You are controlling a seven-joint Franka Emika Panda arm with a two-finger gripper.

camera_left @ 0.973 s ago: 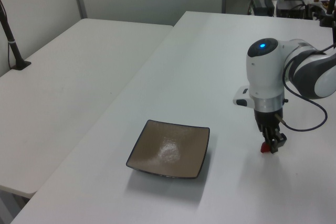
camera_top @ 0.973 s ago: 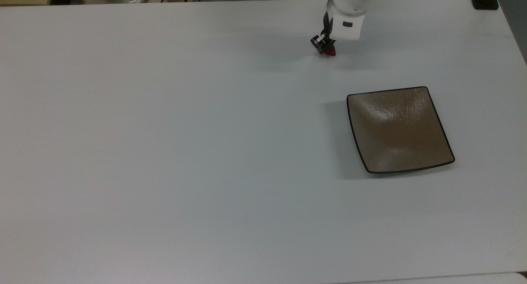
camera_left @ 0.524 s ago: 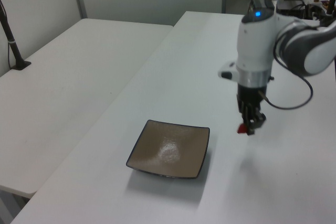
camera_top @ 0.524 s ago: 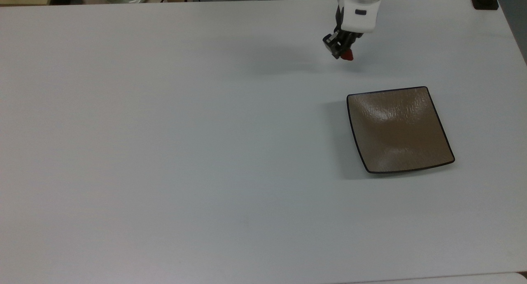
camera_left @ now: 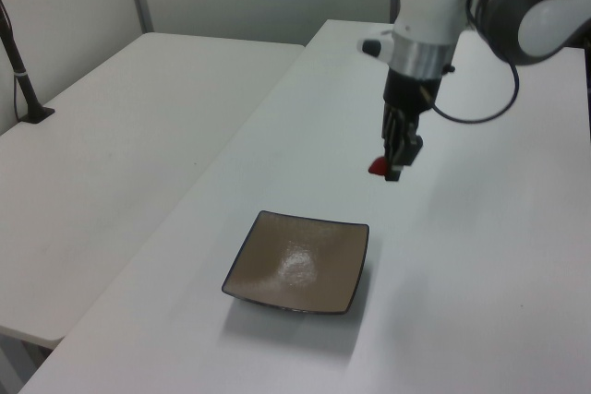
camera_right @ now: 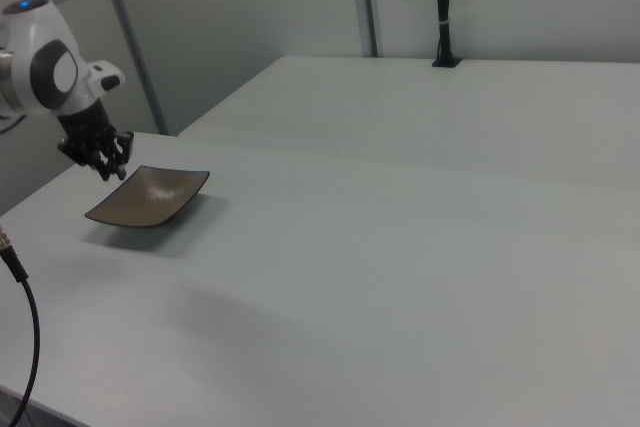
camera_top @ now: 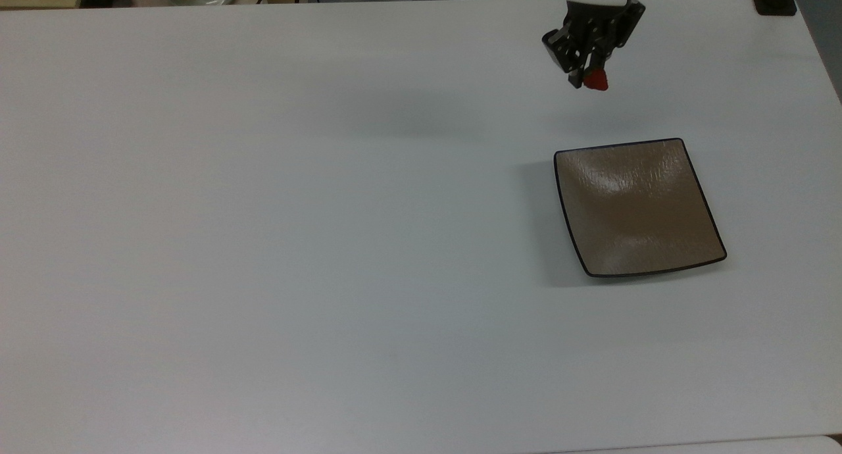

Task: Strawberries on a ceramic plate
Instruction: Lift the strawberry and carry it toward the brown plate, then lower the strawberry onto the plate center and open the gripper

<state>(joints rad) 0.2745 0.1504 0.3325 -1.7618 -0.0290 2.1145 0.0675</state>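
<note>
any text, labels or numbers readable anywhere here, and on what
None: no readable words, labels, brands or numbers.
The gripper and the strawberry it holds bear no print.
The ceramic plate shows only surface texture.
The table is unmarked.

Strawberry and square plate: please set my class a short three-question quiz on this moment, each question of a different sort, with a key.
1. True or false: the strawberry lies on the ceramic plate.
2. What holds the strawberry: A the pincer, B a hand, C the table?
3. Fill in: the plate's dished middle holds ____.

Key: 1 false, it hangs in the air, short of the plate. 2 A, shut on it. 3 nothing.
</note>
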